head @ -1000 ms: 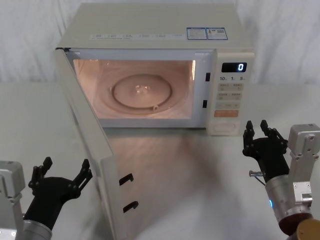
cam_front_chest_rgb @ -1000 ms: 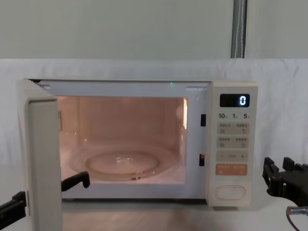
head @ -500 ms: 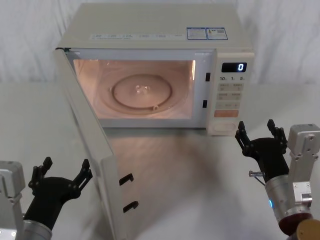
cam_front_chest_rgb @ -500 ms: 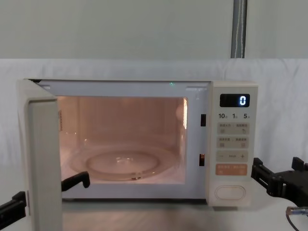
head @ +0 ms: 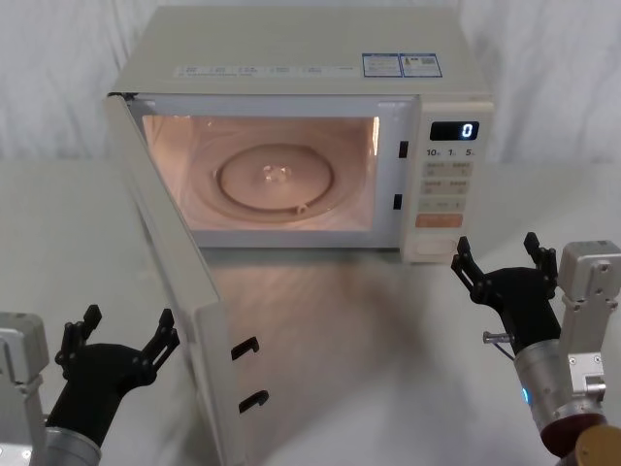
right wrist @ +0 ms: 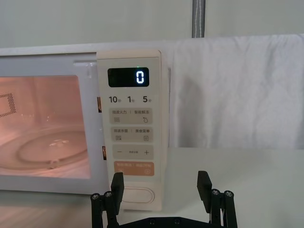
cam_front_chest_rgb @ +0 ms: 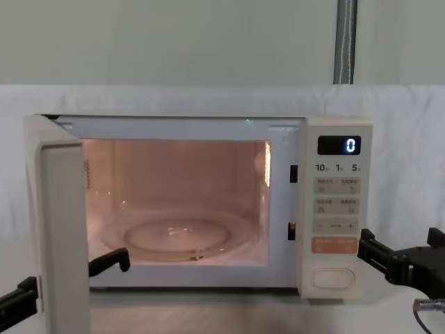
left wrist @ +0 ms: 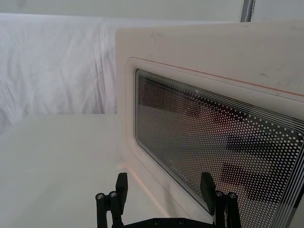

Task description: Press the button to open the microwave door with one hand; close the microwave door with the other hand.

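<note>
Since a second ago the right gripper (head: 499,258) has spread its jaws wider; the left gripper (head: 118,331) and the microwave door (head: 170,282) have not shifted. Left to right: the left gripper waits with jaws spread just outside the swung-out door, apparently placed to push it shut. The button (cam_front_chest_rgb: 329,278) lies just ahead of the right gripper's spread jaws, likely already pressed, since the door hangs open. The left wrist view shows the door's dotted window (left wrist: 218,142) just beyond the jaws, and the right wrist view shows the button (right wrist: 137,195) low between the fingers.
</note>
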